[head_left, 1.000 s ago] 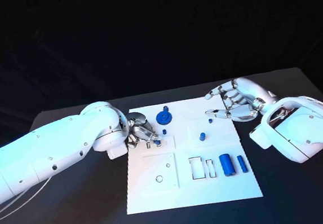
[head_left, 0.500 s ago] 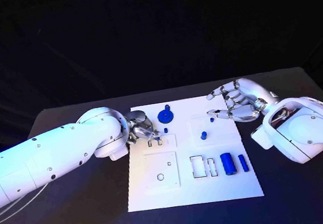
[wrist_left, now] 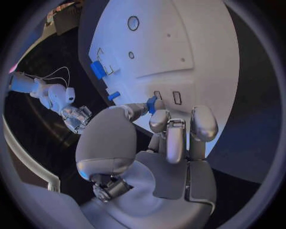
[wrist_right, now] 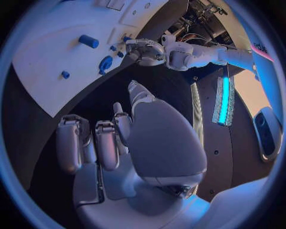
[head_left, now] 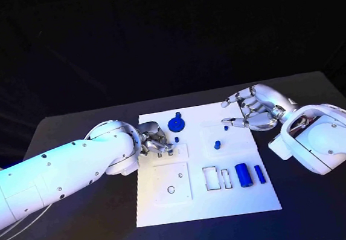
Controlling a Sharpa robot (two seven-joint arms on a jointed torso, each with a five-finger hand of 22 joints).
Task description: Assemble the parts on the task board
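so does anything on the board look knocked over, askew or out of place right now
Nothing stands out. The task board lies flat and square on the table, the loose blue parts lie spread out in different spots, and the left hand holds one small blue part.

The task board (head_left: 238,199) is a smooth, matt white plate that looks like plastic, and the small blue parts (head_left: 243,175) on it have a smooth plastic look with a slight sheen. Each robot hand, left (head_left: 154,142) and right (head_left: 255,109), is silvery and metallic-looking with a soft gloss, and the arms (head_left: 58,174) behind them are cased in smooth, glossy white plastic. The worktop (head_left: 84,231) is black and matt, with a dark cloth-like backdrop (head_left: 160,36) hanging behind it.
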